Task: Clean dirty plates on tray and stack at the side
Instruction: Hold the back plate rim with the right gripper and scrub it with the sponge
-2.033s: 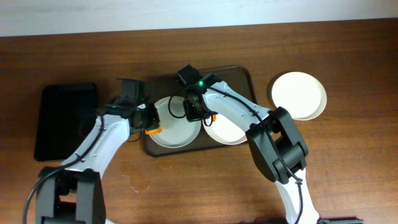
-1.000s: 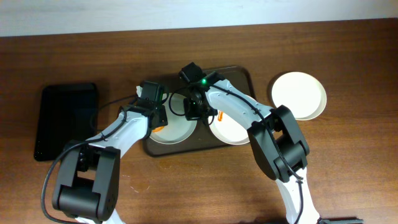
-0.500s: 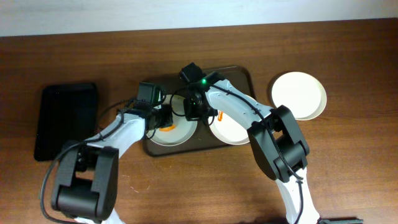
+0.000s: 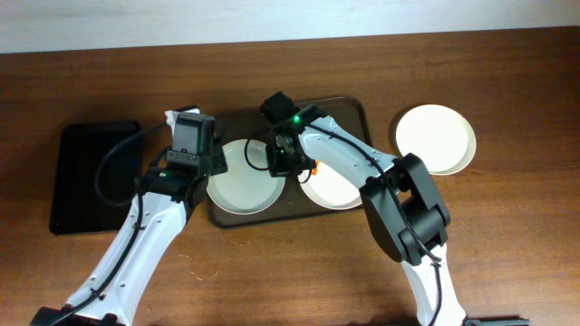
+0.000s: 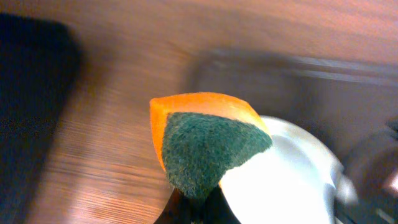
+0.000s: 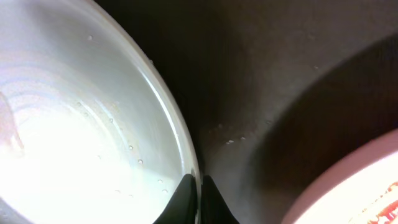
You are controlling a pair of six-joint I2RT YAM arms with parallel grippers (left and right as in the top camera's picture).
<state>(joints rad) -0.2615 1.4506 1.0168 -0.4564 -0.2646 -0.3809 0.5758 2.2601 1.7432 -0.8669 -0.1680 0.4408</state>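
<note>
A white plate [image 4: 243, 178] lies on the left of the dark brown tray [image 4: 349, 113]; I see no smear on it. My right gripper [image 4: 285, 163] is shut on this plate's right rim; in the right wrist view the fingers [image 6: 186, 190] pinch the rim of the plate [image 6: 81, 143]. My left gripper [image 4: 201, 165] is at the plate's left edge, shut on an orange sponge with a green pad [image 5: 205, 146], raised beside the plate [image 5: 280, 180]. A second plate [image 4: 333, 188] with an orange smear lies on the tray's right. A third plate [image 4: 435, 138] sits on the table to the right.
A smaller glossy black tray [image 4: 95, 177] lies on the wooden table at the left, also in the left wrist view's top left corner [image 5: 31, 81]. The second plate's edge [image 6: 367, 180] is close to my right fingers.
My left gripper has lifted the sponge off the left part of the left plate. The right gripper has stayed on the rim.
</note>
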